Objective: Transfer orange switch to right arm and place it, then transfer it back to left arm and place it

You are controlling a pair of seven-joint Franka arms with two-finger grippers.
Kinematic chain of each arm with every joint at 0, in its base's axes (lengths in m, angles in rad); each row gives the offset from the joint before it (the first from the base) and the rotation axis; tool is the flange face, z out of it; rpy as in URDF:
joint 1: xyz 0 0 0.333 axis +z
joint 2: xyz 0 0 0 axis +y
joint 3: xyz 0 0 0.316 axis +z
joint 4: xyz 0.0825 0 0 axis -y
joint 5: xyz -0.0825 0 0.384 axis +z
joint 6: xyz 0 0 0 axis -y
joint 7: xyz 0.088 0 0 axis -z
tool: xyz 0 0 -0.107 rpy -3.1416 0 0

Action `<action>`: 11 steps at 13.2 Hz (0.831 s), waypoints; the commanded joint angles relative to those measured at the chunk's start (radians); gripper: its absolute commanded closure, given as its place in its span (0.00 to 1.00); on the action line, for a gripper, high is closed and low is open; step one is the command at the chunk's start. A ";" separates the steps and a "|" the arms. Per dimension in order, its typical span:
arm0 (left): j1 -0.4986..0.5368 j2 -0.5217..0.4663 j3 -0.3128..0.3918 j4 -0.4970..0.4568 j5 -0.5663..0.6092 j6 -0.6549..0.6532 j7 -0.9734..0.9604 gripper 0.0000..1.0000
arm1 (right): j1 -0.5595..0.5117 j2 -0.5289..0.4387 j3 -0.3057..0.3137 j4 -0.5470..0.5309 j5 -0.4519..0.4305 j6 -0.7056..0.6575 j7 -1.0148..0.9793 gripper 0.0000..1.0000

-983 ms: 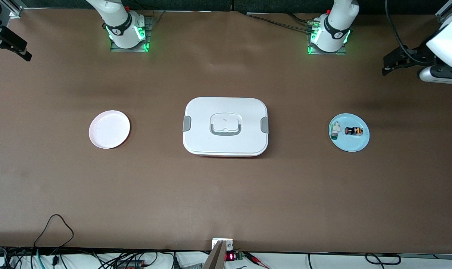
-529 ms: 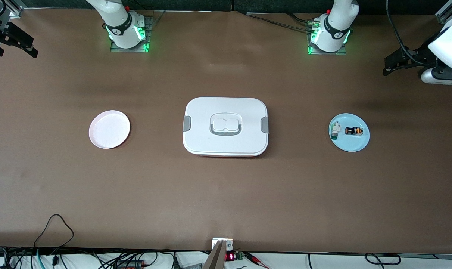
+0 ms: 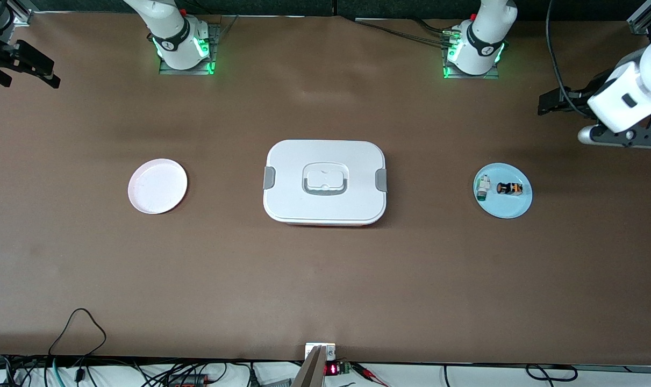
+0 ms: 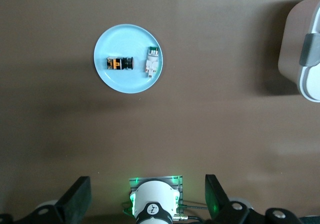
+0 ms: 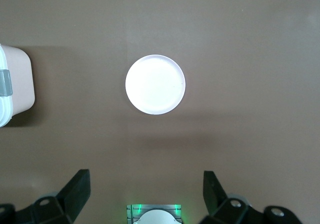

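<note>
The orange switch (image 3: 509, 188) (image 4: 119, 63), black with orange markings, lies on its side on a light blue plate (image 3: 505, 208) (image 4: 127, 81) toward the left arm's end of the table. The white box (image 3: 293, 183) (image 4: 306, 44) (image 5: 15, 84), lidded with grey latches, sits mid-table. My left gripper (image 3: 545, 103) (image 4: 146, 189) hangs high over the table's edge at the left arm's end, open and empty. The right gripper (image 3: 50, 72) (image 5: 146, 181) hovers high over the right arm's end, also open and empty.
A small white switch with a green tip (image 3: 483, 188) (image 4: 152, 61) lies beside the orange one on the blue plate. A pale pink plate (image 3: 157, 186) (image 5: 155, 84) holds nothing, toward the right arm's end. Cables (image 3: 78, 328) trail at the table's near edge.
The left hand has swung and dropped lower, its gripper shifting inward over the table. The right gripper has crept slightly inward. Nothing on the table has moved.
</note>
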 commanded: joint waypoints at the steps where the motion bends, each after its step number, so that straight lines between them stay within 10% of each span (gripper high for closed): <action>1: 0.015 0.013 -0.001 -0.047 0.001 0.029 -0.006 0.00 | 0.001 -0.002 -0.003 0.070 0.014 -0.021 -0.009 0.00; 11: 0.059 0.014 0.001 -0.452 0.024 0.532 0.014 0.00 | -0.045 0.056 -0.035 0.073 0.036 0.071 -0.009 0.00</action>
